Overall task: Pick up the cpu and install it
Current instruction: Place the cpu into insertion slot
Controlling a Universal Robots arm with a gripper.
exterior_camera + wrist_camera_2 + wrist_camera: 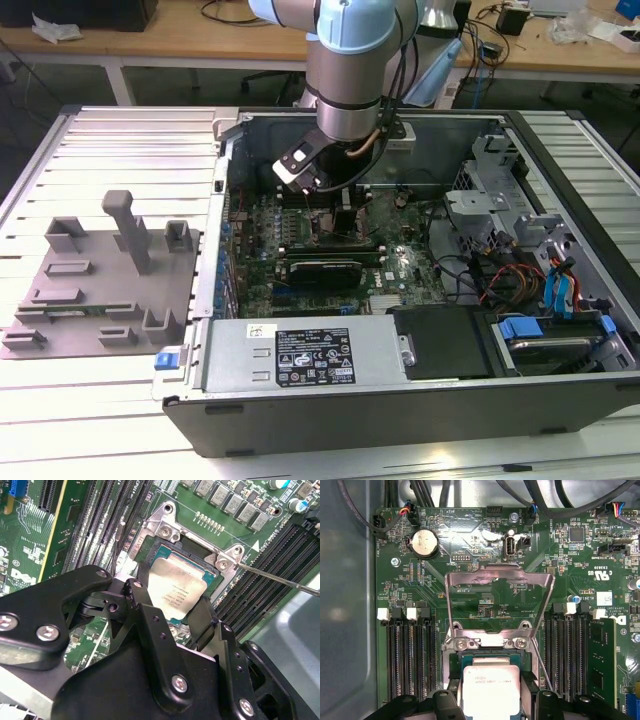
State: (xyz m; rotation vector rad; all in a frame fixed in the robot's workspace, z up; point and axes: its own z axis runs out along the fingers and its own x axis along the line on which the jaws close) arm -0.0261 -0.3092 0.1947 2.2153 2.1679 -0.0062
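Pale slatted metal worktable point(110, 410) in the foreground; behind it, wooden-topped benches point(180, 45) on white legs carry loose cables point(232, 12); lighting bright and even.

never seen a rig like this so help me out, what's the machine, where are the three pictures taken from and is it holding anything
It is a robot arm working inside an open computer case. The exterior view looks on from off the arm; both wrist views come from cameras riding on it. On the exterior view's left lies a grey parts holder. The gripper is at the cpu, a pale square chip over the motherboard socket, whose metal lid stands open. Whether it clamps the chip is unclear.
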